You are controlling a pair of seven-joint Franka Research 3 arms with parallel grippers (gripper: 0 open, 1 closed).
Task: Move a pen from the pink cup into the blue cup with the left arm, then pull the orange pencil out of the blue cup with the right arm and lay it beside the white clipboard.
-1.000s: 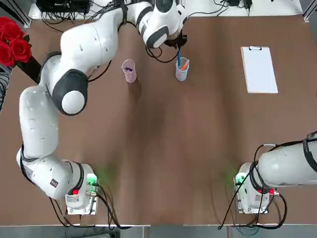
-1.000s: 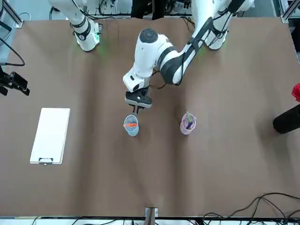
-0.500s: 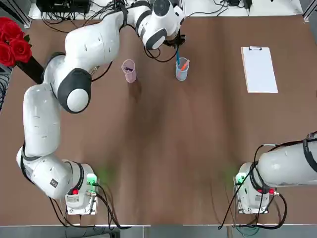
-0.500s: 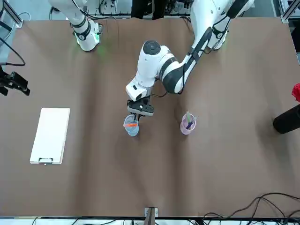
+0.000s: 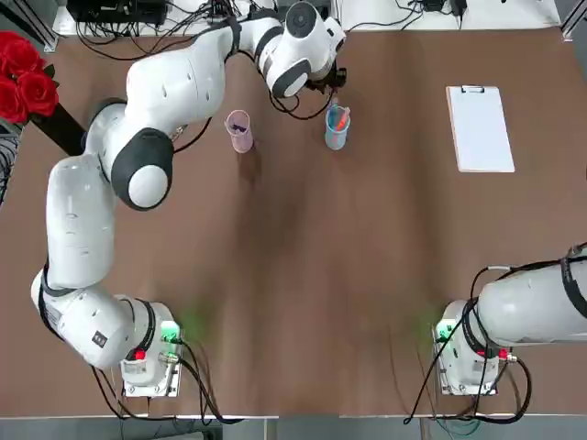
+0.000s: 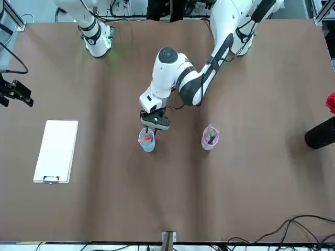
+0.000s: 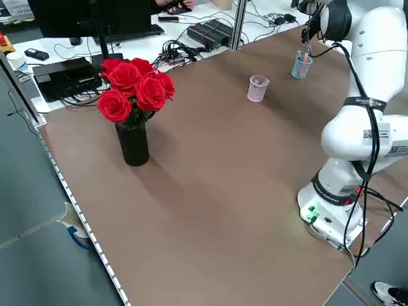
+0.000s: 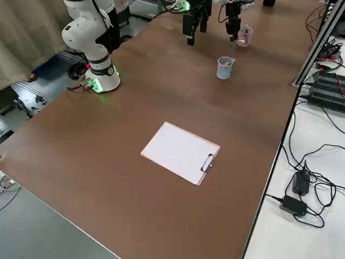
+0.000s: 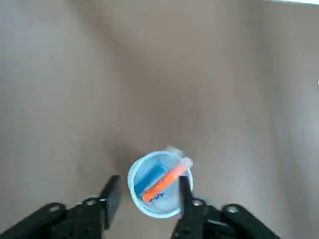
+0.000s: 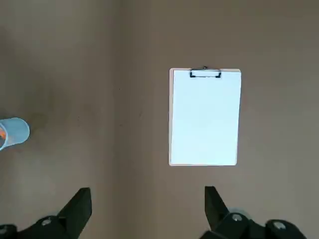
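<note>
My left gripper (image 5: 330,92) hangs just above the blue cup (image 5: 337,136) near the table's far edge. It is open, its fingers (image 9: 112,193) standing either side of the cup's rim (image 9: 167,208) and holding nothing. The light-blue pen (image 9: 149,178) and the orange pencil (image 9: 165,182) lean together inside that cup. To its left stands the pink cup (image 5: 239,131) with other pens in it (image 6: 210,135). At the far right lies the white clipboard (image 5: 480,128). The right gripper (image 10: 145,214) is open and held high over the table, looking down on the clipboard (image 10: 205,117).
A black vase of red roses (image 5: 23,78) stands at the far left corner. The right arm (image 5: 532,307) reaches out from its base at the near right. Cables and electronics (image 7: 210,32) lie beyond the table's far edge.
The left gripper came down a little over the blue cup and opened, letting go of the pen, which now rests inside the cup. The right arm has not moved.
</note>
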